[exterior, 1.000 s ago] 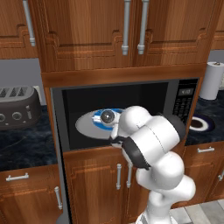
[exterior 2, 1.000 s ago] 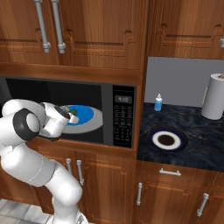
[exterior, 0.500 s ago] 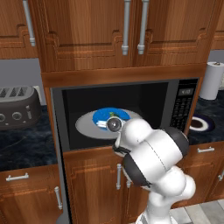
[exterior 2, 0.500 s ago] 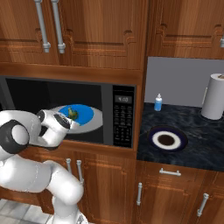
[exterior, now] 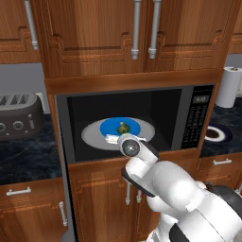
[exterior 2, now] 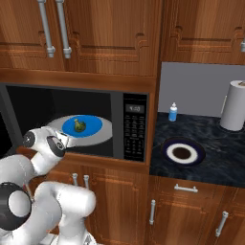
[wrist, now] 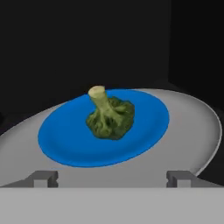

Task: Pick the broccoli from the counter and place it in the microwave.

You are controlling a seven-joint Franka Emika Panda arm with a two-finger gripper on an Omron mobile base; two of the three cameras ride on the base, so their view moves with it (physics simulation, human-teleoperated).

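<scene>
Green broccoli (wrist: pixel 109 117) sits on the microwave's (exterior: pixel 142 123) blue disc (wrist: pixel 61 140)

toaster (exterior: pixel 19 122), paper towel roll (exterior 2: pixel 235 112), bottle (exterior 2: pixel 173 112) — perhaps soap

Turntable (wrist: pixel 192 127) carries blue disc (wrist: pixel 65 140) — broccoli (wrist: pixel 109 117) atop

Brown wood cabinets (exterior: pixel 94 38) w/ metal handles (grey wall (exterior 2: pixel 201 91) behind).
</scene>
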